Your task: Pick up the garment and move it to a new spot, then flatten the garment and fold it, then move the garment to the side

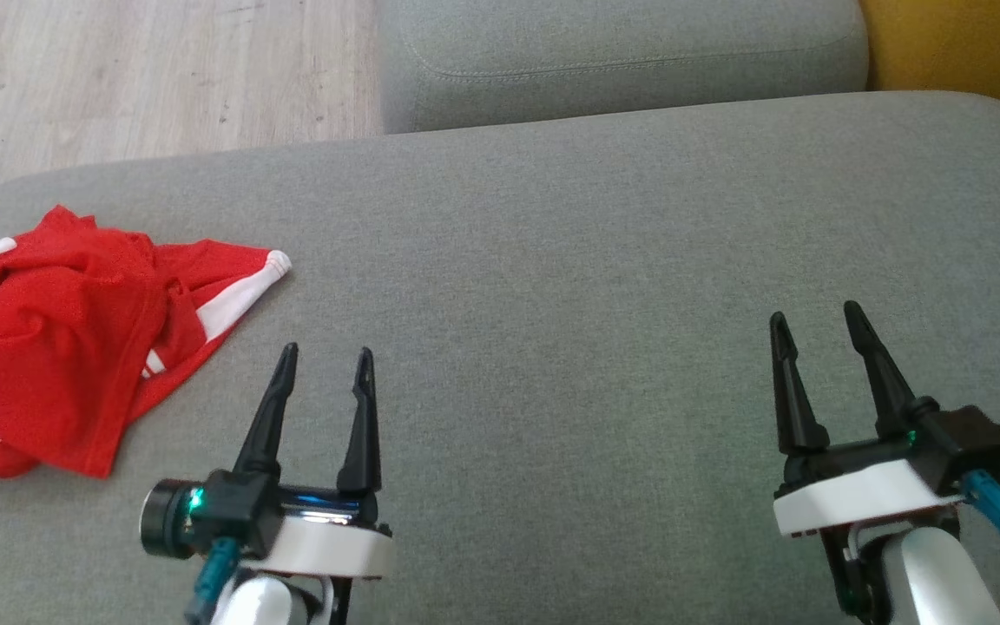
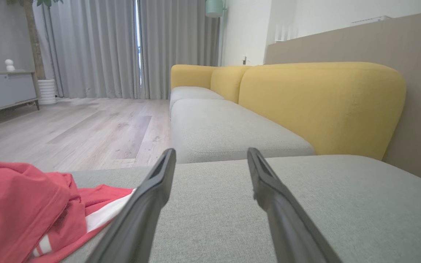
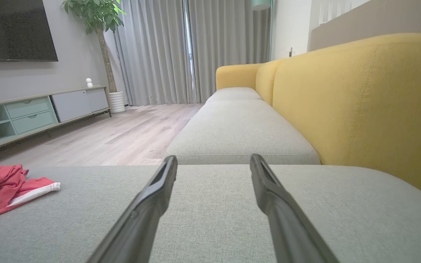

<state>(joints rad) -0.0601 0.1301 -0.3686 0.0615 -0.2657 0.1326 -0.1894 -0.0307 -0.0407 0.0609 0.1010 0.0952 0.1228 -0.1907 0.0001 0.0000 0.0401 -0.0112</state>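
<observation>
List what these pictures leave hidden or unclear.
Crumpled red cloth garment with white stripes: head view's left edge cuts it; folds hide its type.
Left wrist view: left hand's finger covers its striped edge.
Right wrist view: small white ornament on grey cabinet, too small.

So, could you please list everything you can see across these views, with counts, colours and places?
garment: one, red with white stripes, crumpled on the near cushion, at the robot's left
seat cushions: at least two, grey, one under the grippers, another beyond it
backrests: at least two, yellow, along the cushions' right side
floor: one, pale wood, left of the cushions
curtains: several panels, grey, far end of room
plant: one, green, white pot, beside the curtains
cabinet: one, grey and pale green, across the floor
screen: one, black, above the cabinet
left gripper: one, dark fingers, open, beside the garment
right gripper: one, dark fingers, open, over bare cushion
</observation>
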